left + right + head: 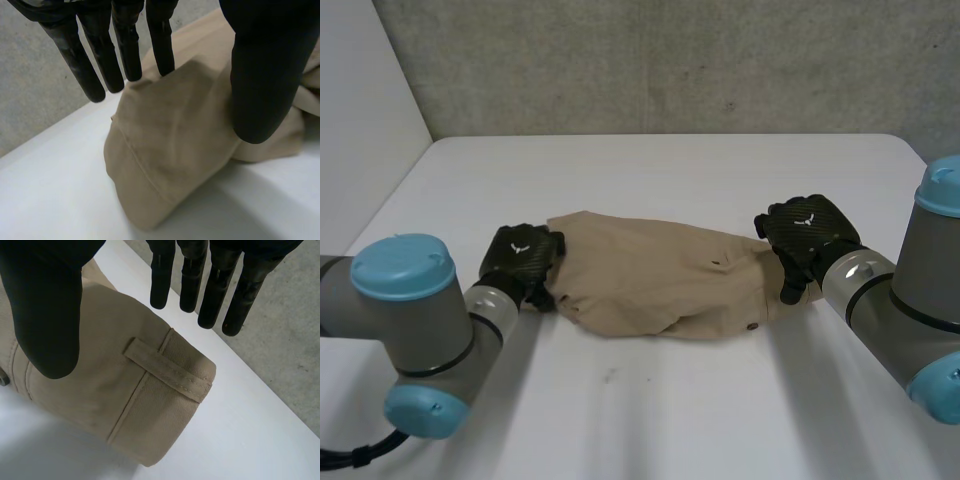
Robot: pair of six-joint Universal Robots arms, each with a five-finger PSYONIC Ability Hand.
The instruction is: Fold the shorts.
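The tan shorts (pixel 660 280) lie bunched and folded across the middle of the white table (pixel 670 170). My left hand (pixel 520 262) is at their left end. In the left wrist view its fingers (pixel 100 55) are straight and spread above a rounded fold of the shorts (pixel 165 150), with the thumb apart on the other side. My right hand (pixel 805 235) is at the right end. There its fingers (pixel 215 290) hang straight over the waistband corner (pixel 115 380) with its belt loop (pixel 167 371). Neither hand pinches the cloth.
A grey wall (pixel 670 60) runs behind the table's far edge. Bare table lies in front of the shorts and behind them. Both forearms angle in from the near corners.
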